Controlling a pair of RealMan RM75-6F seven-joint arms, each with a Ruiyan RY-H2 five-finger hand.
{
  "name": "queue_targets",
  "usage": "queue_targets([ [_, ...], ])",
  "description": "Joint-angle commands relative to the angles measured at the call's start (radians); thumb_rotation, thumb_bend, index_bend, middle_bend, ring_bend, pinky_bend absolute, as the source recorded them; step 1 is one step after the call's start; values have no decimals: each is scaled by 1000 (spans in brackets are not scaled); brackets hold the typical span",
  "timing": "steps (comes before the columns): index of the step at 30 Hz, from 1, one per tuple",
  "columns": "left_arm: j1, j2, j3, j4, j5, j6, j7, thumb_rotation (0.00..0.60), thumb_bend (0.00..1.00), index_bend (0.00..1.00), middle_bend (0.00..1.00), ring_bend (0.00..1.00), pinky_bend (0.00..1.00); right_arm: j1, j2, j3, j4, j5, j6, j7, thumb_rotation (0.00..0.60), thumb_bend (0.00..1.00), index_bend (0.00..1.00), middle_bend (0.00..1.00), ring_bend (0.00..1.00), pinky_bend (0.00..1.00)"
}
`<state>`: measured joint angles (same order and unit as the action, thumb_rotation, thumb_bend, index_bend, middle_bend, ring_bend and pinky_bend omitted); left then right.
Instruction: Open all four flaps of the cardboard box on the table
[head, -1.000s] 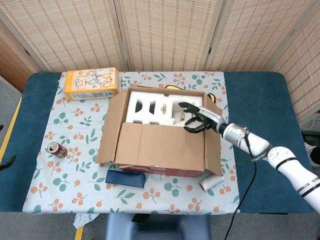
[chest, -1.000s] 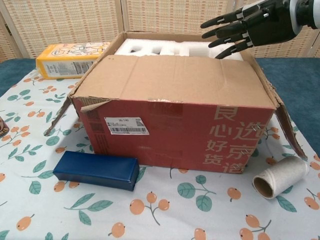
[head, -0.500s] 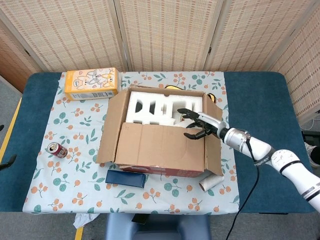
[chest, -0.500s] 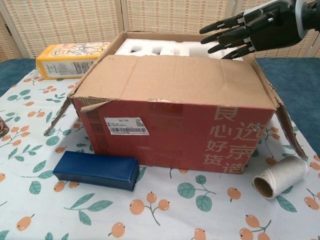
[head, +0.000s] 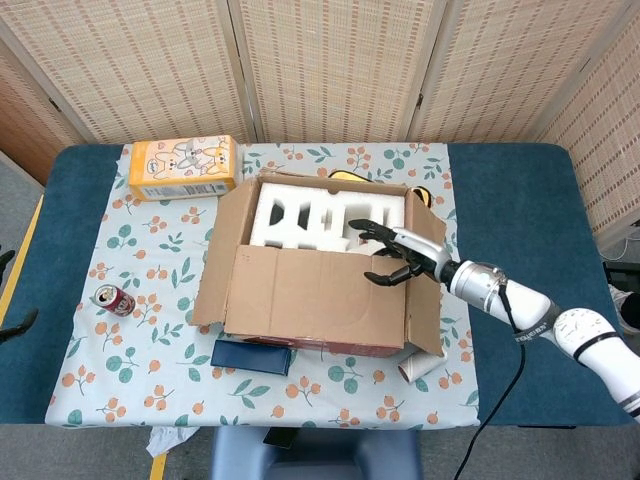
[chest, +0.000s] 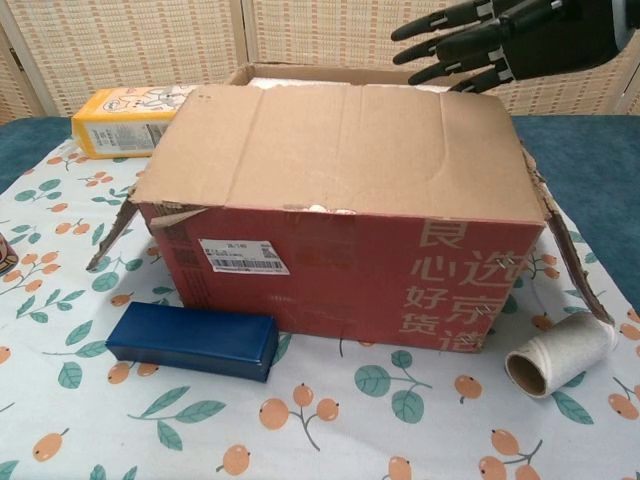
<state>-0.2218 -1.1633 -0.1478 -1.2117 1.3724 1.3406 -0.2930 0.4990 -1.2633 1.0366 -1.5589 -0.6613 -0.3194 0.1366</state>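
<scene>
One red drink can (head: 114, 300) stands at the left of the surface (head: 90, 200), its label too small to read. One yellow carton (head: 183, 167) with cartoon rabbits lies behind. One blue case (chest: 192, 343) lies before the cardboard box (chest: 340, 270), mid-surface; the box is printed 良心 好货 and barcode-labelled. White foam (head: 305, 215) fills it. The right robot hand (head: 400, 255), fingers spread and holding nothing, lifts the near flap (head: 320, 295). One cardboard roll (chest: 560, 355) lies rightmost.

Cardboard box (chest: 340, 290) front: 良心, 好货, 选, 京
</scene>
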Motion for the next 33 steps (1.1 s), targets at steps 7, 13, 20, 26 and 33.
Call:
queue_targets([
  [7, -5, -4, 4, -1, 2, -8, 12, 600, 347, 0, 0, 0, 0, -77, 87, 62, -210, -12, 102, 5, 600, 446, 0, 0, 0, 265],
  [13, -10, -7, 11, -4, 14, -10, 21, 600, 347, 0, 0, 0, 0, -124, 163, 87, -371, -39, 204, 33, 600, 447, 0, 0, 0, 265],
  [20, -11, -15, 13, -5, 16, -5, 55, 600, 347, 0, 0, 0, 0, -228, 233, 116, -577, -82, 305, 64, 600, 447, 0, 0, 0, 291],
  [26, -13, -19, 18, -17, 27, 3, 79, 600, 347, 0, 0, 0, 0, -332, 258, 100, -733, -174, 338, 43, 600, 447, 0, 0, 0, 294],
  [33, -11, -17, 21, -21, 41, 21, 78, 600, 347, 0, 0, 0, 0, -393, 258, 78, -797, -269, 331, 33, 600, 447, 0, 0, 0, 295],
])
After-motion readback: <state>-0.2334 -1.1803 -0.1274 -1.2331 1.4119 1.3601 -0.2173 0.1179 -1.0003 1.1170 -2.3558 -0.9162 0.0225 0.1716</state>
